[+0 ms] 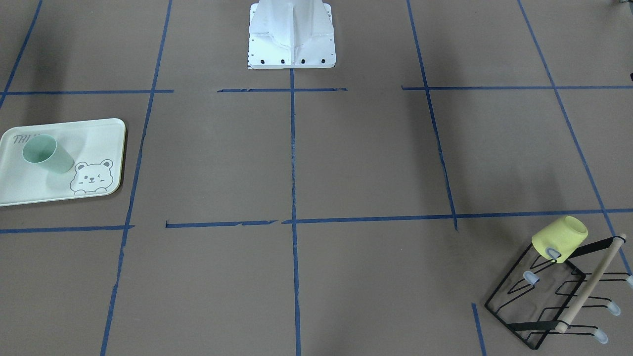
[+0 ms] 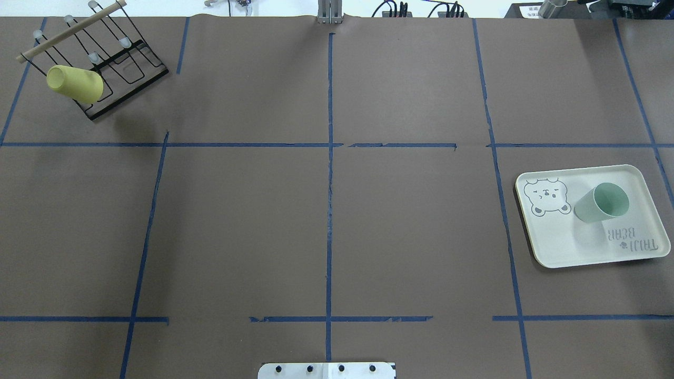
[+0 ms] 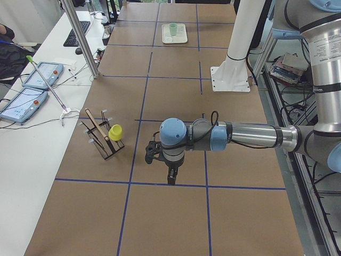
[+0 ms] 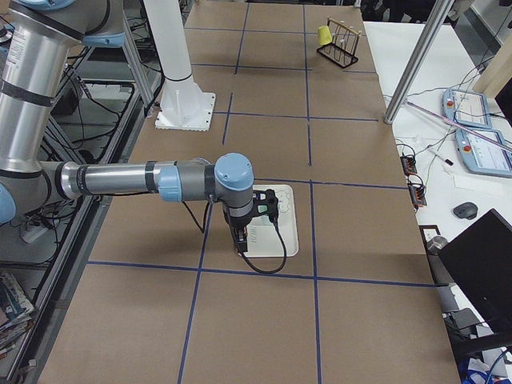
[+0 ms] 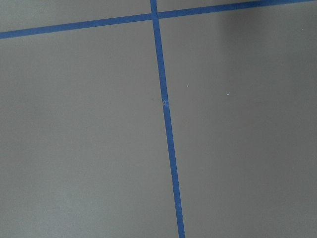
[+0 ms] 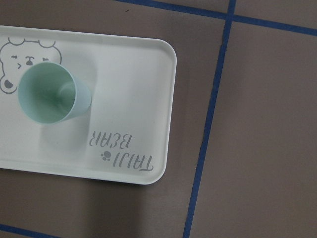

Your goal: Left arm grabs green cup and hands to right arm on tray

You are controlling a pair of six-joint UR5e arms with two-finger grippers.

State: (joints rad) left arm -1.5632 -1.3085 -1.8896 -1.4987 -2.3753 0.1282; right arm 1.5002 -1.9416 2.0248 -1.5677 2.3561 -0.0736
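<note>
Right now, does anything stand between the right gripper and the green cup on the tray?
Nothing visible does. The right gripper hangs above the tray, and its wrist view shows the green cup upright there with no object between. The yellow cup hangs on the wire rack at the table's other end.

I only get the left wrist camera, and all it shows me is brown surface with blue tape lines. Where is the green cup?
Observer: The green cup stands upright on the tray, over on the robot's right side.
Visitor: Is anything holding it?
Observer: No. The right wrist view looks down into its open mouth, and it stands free.
Visitor: Is there anything else out there?
Observer: A yellow cup sits tilted on a black wire rack, at the far corner on the robot's left.
</note>
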